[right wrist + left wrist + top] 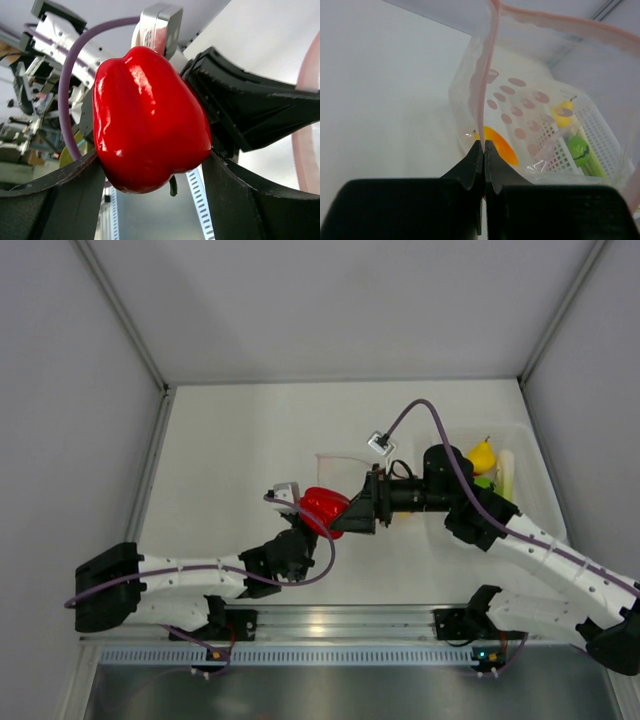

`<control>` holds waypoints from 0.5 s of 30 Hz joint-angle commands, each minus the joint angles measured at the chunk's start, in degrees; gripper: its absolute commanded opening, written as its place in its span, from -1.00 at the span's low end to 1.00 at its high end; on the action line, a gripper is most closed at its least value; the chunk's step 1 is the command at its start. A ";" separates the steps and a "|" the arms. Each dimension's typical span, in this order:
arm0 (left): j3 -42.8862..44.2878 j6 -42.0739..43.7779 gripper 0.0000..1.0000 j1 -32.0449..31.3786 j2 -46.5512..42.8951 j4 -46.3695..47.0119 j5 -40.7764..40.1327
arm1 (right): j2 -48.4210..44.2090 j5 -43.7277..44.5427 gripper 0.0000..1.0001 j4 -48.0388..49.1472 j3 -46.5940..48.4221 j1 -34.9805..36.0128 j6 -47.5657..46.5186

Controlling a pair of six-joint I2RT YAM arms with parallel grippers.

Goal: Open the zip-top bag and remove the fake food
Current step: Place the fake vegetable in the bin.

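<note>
My right gripper [338, 512] is shut on a glossy red pepper [322, 507] and holds it in the air at mid-table; in the right wrist view the pepper [149, 120] sits between my two fingers [55, 195]. My left gripper [303, 527] is shut on the pink zip strip of the clear zip-top bag [345, 468]. In the left wrist view the closed jaws [484, 143] pinch the strip, and the bag [520, 100], printed with pink dots, stands open above them. An orange piece [504, 146] lies inside the bag.
A white perforated tray [520, 445] stands at the right, holding a yellow pear [483, 456], a green ball [579, 149] and a pale stalk [506, 472]. Grey walls enclose the table on the left, back and right. A metal rail runs along the near edge.
</note>
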 commanded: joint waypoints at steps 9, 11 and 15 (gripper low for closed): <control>3.83 3.14 -1.00 0.35 -2.42 -0.83 -2.22 | -1.59 -6.51 -1.00 6.08 0.04 -0.33 2.53; 4.01 2.87 -1.00 0.53 -2.59 -1.62 -2.22 | -1.51 -2.84 -1.00 1.79 3.62 -0.50 0.25; 4.18 1.12 -1.00 0.79 -3.82 -4.07 -2.57 | -0.28 4.47 -1.00 -10.08 9.70 -2.08 -4.58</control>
